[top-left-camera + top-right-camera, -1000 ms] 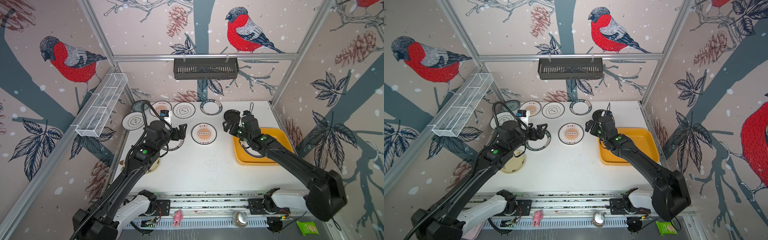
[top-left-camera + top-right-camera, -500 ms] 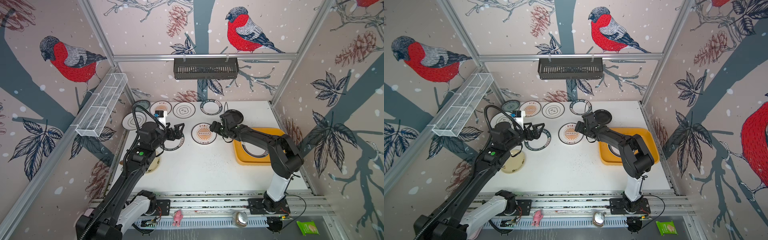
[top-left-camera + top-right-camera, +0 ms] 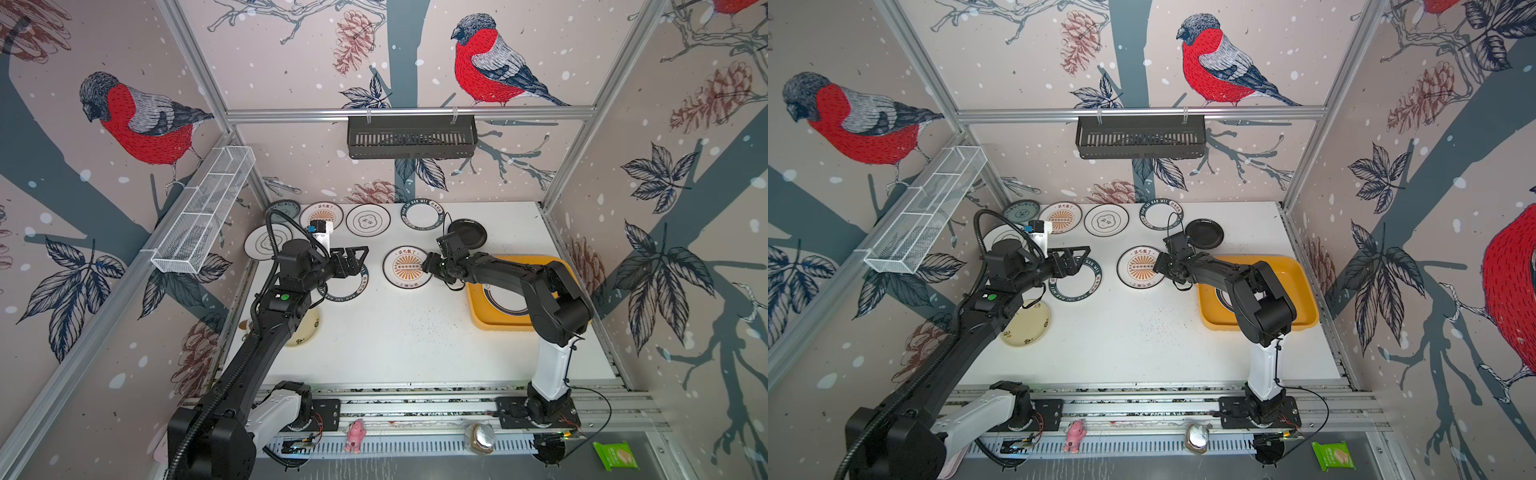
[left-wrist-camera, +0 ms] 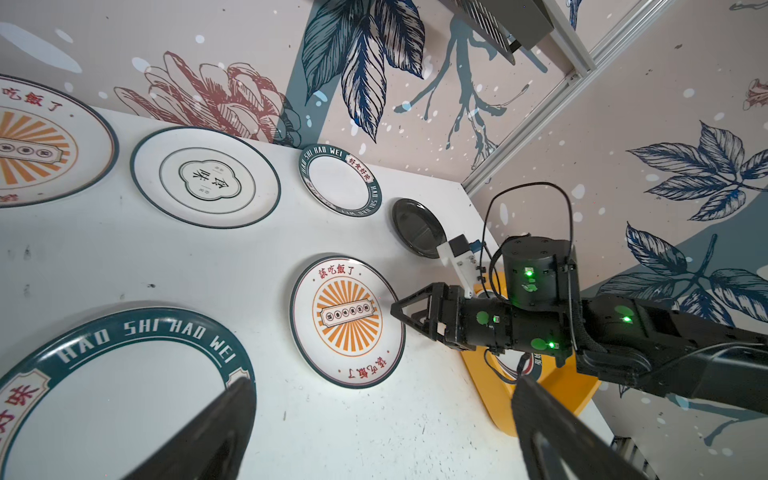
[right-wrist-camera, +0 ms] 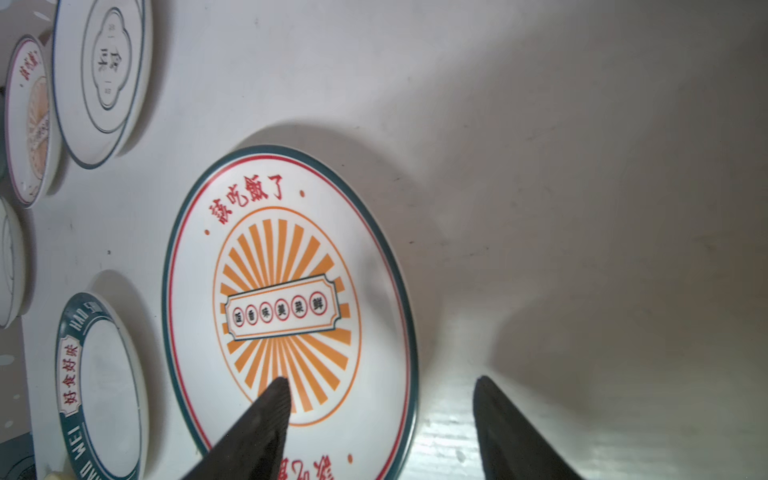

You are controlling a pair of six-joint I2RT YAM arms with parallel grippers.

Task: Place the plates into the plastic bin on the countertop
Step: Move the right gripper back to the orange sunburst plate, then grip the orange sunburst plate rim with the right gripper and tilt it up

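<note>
right pincer (image 3: 428, 265) has come off the plastic bin (image 3: 498, 325) and now sits low at the sunburst plate (image 3: 406, 267), on the plate's bin-side rim. left pincer (image 3: 356, 259) has shifted only a little. it hangs wide open over the lettered-rim plate (image 3: 360, 287), farther from the bin than the sunburst plate.

right wrist view: jaws partway apart, one finger (image 5: 274, 399) over the plate's face, the other over bare counter (image 3: 415, 340) outside the rim. reading: the straddle is set so that closing pinches the rim, since a shallow plate offers no other hold. not gripped yet. the plate lies flat on the counter, just beside the bin.

one ringed plate (image 3: 494, 300) already lies in the bin, partly behind the arm. the others are out on the counter.
</note>
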